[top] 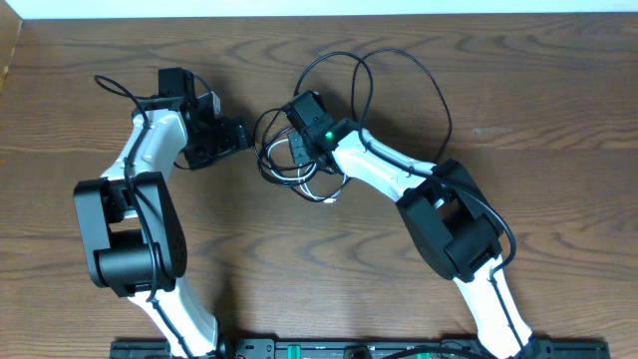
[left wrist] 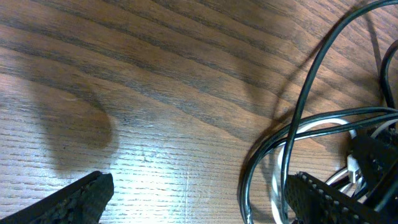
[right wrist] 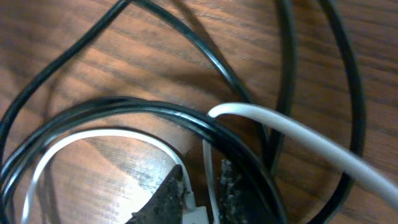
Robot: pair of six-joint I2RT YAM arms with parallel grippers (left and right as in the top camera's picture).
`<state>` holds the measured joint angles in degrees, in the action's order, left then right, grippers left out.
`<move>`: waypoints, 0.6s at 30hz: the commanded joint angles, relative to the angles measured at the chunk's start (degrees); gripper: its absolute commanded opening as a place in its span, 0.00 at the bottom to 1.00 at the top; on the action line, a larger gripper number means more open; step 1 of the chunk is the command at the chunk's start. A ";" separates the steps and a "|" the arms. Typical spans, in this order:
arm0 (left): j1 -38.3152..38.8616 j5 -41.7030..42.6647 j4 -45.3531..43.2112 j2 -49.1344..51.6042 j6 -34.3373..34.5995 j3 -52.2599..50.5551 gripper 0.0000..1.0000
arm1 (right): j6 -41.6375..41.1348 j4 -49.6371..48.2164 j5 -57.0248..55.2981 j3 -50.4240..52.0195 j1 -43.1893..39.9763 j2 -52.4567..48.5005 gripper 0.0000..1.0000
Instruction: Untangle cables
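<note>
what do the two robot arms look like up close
The left arm and right arm have white rounded links, bulky black joints and black wires along them. A small green light glows near the right wrist. The left pincer and right pincer have dark, rough-textured fingers.

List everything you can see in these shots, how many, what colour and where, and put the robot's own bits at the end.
table: one, brown wood grain, under everything
black cables: about two, exact count hard to tell, black, looped and tangled at the table's middle, loops reaching toward the far edge
white cable: one, white, threaded through the black loops
black rail: one, black, along the near edge by the arm bases
left arm: one, white and black, left of the tangle
right arm: one, white and black, reaching over the tangle
left claw: one, black, open, beside the tangle
right claw: one, black, closed on the white cable
</note>
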<state>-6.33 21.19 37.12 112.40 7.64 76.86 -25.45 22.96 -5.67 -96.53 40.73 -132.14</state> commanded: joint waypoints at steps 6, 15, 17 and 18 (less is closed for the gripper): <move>-1.64 0.90 0.79 -3.85 -5.46 1.27 0.88 | -2.38 -0.50 0.55 2.34 -0.09 -1.55 0.01; -4.85 29.31 -0.28 -10.49 -24.02 -2.14 0.86 | -4.28 -0.46 14.62 2.25 -5.20 2.49 0.01; -4.85 37.07 -0.33 -10.49 -30.23 -3.52 0.87 | -5.51 -0.42 19.26 2.25 -6.60 2.54 0.01; -4.85 38.25 -0.44 -10.45 -31.41 -4.00 0.88 | -5.90 -0.22 21.20 2.25 -7.17 2.54 0.01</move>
<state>-11.51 44.12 36.32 101.34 -11.70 75.53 -28.80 22.37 8.01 -95.04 35.33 -131.28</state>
